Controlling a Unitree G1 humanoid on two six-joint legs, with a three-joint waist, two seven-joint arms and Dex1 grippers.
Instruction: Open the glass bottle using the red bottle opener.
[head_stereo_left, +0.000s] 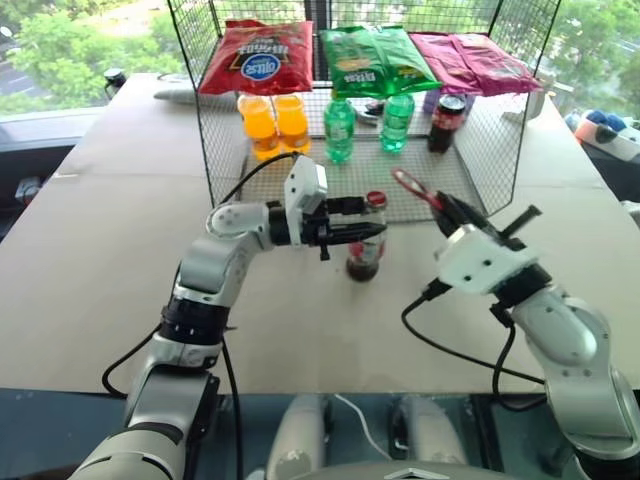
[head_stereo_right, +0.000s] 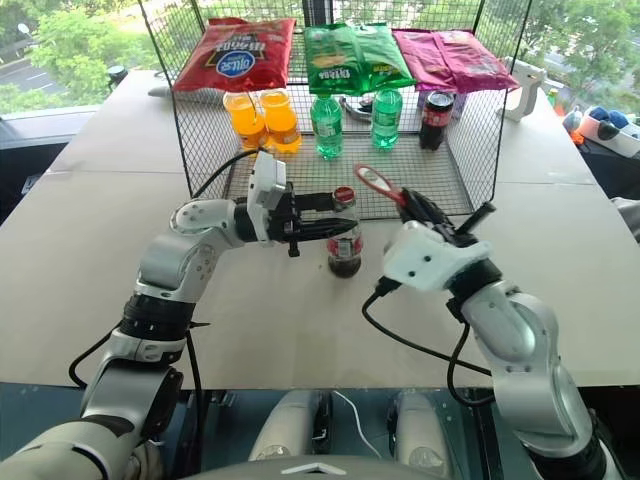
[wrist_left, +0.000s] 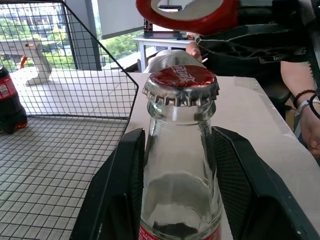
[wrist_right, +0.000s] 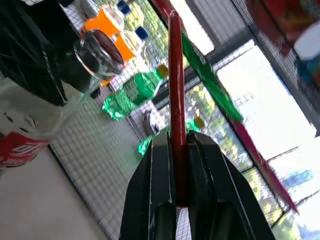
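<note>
Standing upright on the pale table top, just in front of the black wire-mesh rack, your small clear greenish glass bottle with dark cola, a red label band and a red crown cap was still capped. You had the left gripper reaching in level from the left, its two black fingers clenched against either side of the bottle's neck just under the cap. Your right gripper was pinched tight on the handle of the small flat red bottle opener, whose ring head with its pale cut-out pointed up and toward the rack. You held the opener near the cap, to its right and a little higher, apart from it. Behind, the rack held two orange drink bottles, two green plastic bottles and a dark red-capped cola bottle, with red, green and magenta snack bags lying on top.
</note>
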